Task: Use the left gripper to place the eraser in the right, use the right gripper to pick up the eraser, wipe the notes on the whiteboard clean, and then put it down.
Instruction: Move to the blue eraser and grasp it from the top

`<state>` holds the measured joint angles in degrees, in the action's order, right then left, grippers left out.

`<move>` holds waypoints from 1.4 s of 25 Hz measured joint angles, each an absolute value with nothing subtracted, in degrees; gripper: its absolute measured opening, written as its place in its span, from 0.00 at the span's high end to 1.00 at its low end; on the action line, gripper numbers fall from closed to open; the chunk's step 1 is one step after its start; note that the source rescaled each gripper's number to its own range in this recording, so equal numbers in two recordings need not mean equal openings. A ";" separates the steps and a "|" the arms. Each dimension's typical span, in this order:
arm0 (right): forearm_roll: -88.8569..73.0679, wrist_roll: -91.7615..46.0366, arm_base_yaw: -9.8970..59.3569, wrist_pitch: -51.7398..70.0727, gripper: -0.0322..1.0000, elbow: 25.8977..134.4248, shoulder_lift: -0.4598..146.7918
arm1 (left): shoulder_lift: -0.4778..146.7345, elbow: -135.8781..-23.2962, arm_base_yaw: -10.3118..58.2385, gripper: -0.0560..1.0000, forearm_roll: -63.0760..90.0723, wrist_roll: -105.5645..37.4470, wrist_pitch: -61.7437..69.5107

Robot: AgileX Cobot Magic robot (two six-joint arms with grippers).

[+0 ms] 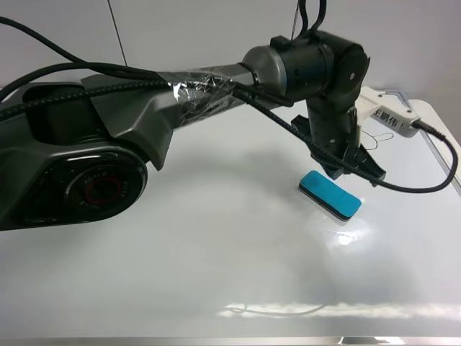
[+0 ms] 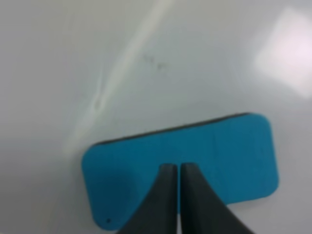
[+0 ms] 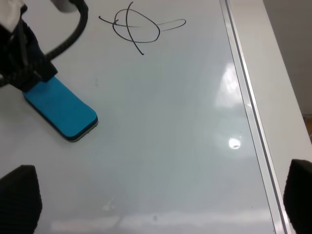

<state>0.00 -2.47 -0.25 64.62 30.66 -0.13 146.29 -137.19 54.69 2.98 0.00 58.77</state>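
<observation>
The turquoise eraser [image 1: 330, 194] lies flat on the whiteboard [image 1: 216, 238], right of centre. My left gripper [image 1: 358, 170] reaches across and hangs just above the eraser's far end. In the left wrist view its fingertips [image 2: 174, 168] are pressed together over the eraser's turquoise top [image 2: 219, 156], gripping nothing. In the right wrist view the eraser [image 3: 61, 109] lies off to one side and the notes [image 3: 136, 27], a looped black scribble, lie beyond it. My right gripper [image 3: 161, 200] is wide open, its fingers [image 3: 19, 195] at the frame corners. The notes [image 1: 374, 137] are mostly hidden behind the left arm.
The whiteboard's silver frame [image 3: 246, 107] runs along the right edge, with white table [image 3: 287, 73] past it. The left arm's thick black body [image 1: 94, 158] and cables [image 1: 418, 189] span the left and top of the high view. A white camera mount [image 1: 385, 115] sits by the wrist.
</observation>
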 joint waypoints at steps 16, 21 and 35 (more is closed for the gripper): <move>0.00 -2.47 -0.25 64.62 0.00 30.66 -0.13 | 146.35 -142.73 54.69 0.01 -1.50 0.31 66.02; 0.00 -2.47 -0.25 64.62 0.00 30.66 -0.13 | 145.78 -142.76 53.49 0.00 -1.02 0.00 69.13; 0.00 -2.47 -0.25 64.60 0.00 30.66 -0.13 | 123.04 -140.83 26.56 0.00 7.12 -1.47 69.45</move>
